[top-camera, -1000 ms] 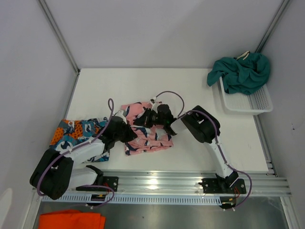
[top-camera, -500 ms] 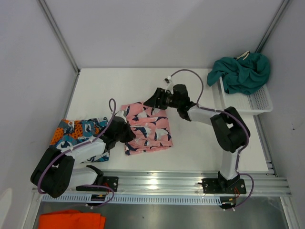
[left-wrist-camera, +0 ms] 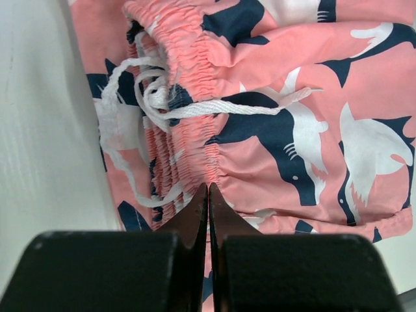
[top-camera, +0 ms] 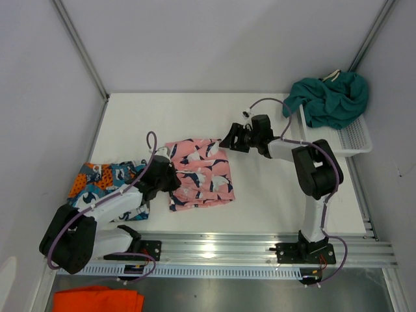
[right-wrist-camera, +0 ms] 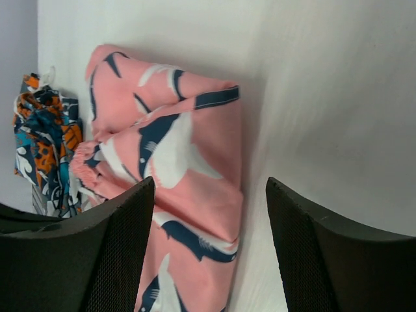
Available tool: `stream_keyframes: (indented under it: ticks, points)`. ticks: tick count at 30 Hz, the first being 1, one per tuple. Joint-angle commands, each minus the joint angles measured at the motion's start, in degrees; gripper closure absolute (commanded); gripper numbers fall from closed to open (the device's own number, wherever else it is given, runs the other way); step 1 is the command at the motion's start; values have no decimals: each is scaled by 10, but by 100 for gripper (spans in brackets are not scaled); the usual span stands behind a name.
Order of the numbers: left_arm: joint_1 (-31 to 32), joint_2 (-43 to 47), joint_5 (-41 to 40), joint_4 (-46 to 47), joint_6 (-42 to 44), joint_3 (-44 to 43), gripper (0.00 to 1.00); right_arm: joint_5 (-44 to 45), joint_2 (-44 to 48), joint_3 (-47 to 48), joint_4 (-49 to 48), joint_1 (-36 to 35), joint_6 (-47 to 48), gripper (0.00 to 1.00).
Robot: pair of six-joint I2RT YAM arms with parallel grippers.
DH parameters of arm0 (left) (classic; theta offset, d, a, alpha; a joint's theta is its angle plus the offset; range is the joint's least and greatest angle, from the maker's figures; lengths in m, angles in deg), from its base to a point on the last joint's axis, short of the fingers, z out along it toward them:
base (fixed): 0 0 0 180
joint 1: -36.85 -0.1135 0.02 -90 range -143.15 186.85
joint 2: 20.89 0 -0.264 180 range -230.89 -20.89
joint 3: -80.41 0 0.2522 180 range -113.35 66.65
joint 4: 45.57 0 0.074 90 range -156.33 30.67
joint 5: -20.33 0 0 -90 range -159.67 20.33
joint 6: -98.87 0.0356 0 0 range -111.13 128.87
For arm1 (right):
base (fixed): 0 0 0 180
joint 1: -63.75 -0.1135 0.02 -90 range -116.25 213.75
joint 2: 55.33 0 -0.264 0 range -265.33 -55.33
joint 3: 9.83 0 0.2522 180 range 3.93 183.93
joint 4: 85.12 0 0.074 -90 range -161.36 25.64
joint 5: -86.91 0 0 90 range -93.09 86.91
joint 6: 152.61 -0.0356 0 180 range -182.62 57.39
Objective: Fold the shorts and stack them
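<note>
The tabletop (top-camera: 260, 195) carries the pink shark shorts (top-camera: 203, 174) at its middle, folded into a compact bundle with the gathered waistband to the left and the leg hems to the right, so the fold axis runs roughly near to far. The graphic print shorts (top-camera: 104, 179) lie just beside them at the left edge, partly under the left arm. The teal shorts (top-camera: 328, 97) are heaped over the basket (top-camera: 344, 143) at the far right corner, well apart. The left arm reaches low across to the waistband. Its left hand (left-wrist-camera: 208, 192) is closed tight, tips against the elastic, with no fabric visible between them. The right arm is stretched towards the bundle's far right corner. Its right hand (top-camera: 231, 139) is spread wide and empty, just clear of the cloth. Judgement: the left arm is nearer for shifting the bundle leftward.
</note>
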Motion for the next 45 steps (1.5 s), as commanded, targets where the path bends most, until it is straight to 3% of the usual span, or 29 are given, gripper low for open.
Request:
stream_keyframes:
  ticks: [1,10,13,19,22,23,25,28,29,32,35,38,41,43,44,45]
  points:
    - [2,17,-21,-23,14,-23,100,-23,-36,35,-6,3,3,29]
    - [2,20,-23,-33,16,-22,100,-93,-129,62,-111,12,-59,30]
    - [2,24,-27,-38,16,-26,100,-116,-151,70,-140,10,-81,36]
    - [-6,31,-2,-47,19,-40,100,-129,-167,100,-125,-3,-79,66]
    - [-30,48,55,-42,16,-38,100,-124,-171,116,-117,-7,-75,88]
    - [-43,54,67,-42,15,-38,100,-122,-173,120,-115,-6,-77,100]
    - [-50,67,76,-47,16,-39,100,-110,-174,136,-103,-3,-84,100]
    - [-57,86,73,-63,19,-41,99,-16,-143,120,-84,5,-111,100]
    - [-58,92,72,-69,20,-42,99,76,-125,108,-72,11,-114,100]
    - [-60,95,73,-71,21,-41,99,227,-25,5,-73,22,-146,100]
    - [-62,95,75,-70,19,-40,99,253,58,-95,-66,28,-157,100]
    - [-61,87,76,-66,17,-40,99,213,109,-203,-46,18,-159,100]
    - [-62,79,74,-70,17,-42,98,190,175,-317,-35,-44,-160,98]
    - [-64,77,72,-74,20,-46,89,210,220,-353,-9,-138,-157,89]
    - [-67,76,73,-76,21,-44,83,232,239,-363,11,-178,-154,62]
    - [-70,76,76,-78,22,-44,75,260,283,-367,74,-250,-161,47]
